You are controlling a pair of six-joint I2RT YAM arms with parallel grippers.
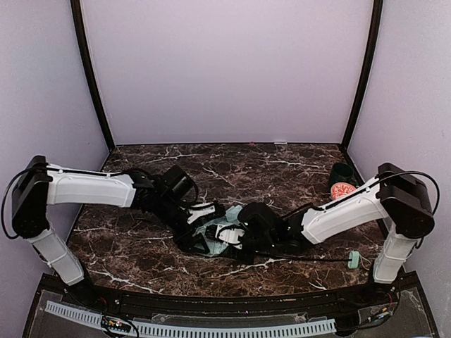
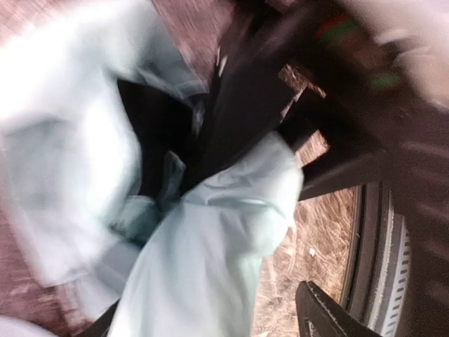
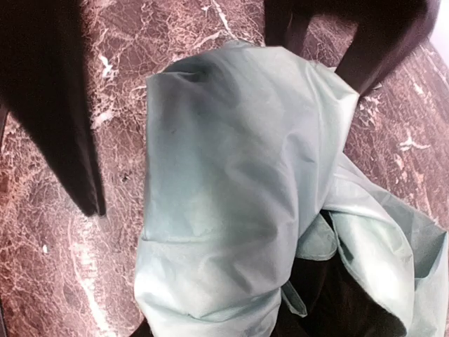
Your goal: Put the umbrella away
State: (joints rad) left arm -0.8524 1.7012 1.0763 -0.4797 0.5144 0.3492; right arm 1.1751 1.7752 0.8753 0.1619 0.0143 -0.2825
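Note:
The umbrella (image 1: 220, 236) lies crumpled at the table's middle, pale mint fabric. Its thin black shaft runs right to the small mint handle (image 1: 354, 260). My right gripper (image 1: 204, 218) stands open over the fabric (image 2: 203, 267). One finger (image 2: 323, 316) is apart from the cloth, with marble showing between. My left gripper (image 1: 237, 236) is shut on a bunched fold of the umbrella (image 3: 231, 210), which hides its fingertips. In the right wrist view the right gripper's dark fingers (image 3: 63, 112) straddle the cloth.
An orange-and-white round object (image 1: 343, 190) and a dark green cylinder (image 1: 342, 173) sit at the back right. The marble table (image 1: 141, 260) is walled by lilac panels. A black rail and white cable strip (image 1: 211, 327) run along the near edge.

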